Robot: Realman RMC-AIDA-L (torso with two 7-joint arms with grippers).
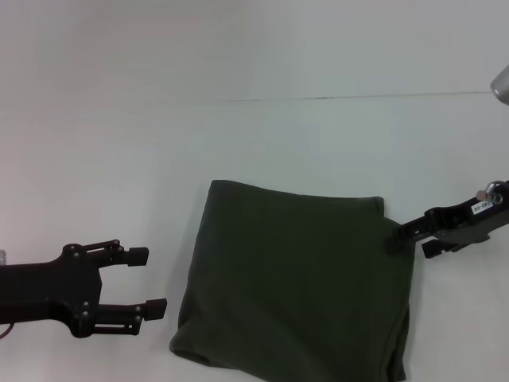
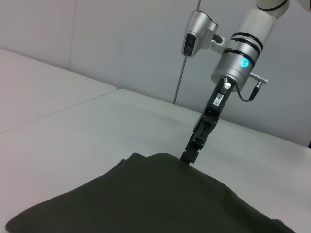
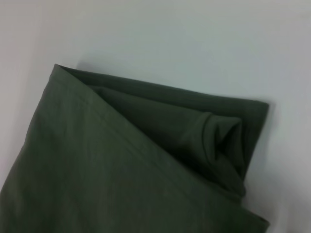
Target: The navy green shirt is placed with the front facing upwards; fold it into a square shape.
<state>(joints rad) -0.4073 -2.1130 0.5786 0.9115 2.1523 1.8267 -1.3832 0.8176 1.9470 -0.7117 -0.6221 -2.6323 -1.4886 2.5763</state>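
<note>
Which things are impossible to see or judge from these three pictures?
- Navy green shirt: chest print and collar label are folded out of sight; head view's bottom edge cuts off its near edge.
- Right gripper: tip at the shirt's edge; it is open.
- Left gripper: open beside the shirt; its arm is cut off.

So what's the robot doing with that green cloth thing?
It's folding a navy green shirt on a white table. The shirt already lies folded into a roughly square bundle, with no print showing. The right gripper is down at the shirt's far right corner, where the layers look a bit bunched. The left gripper hangs open beside the shirt's left edge, not touching it.
</note>
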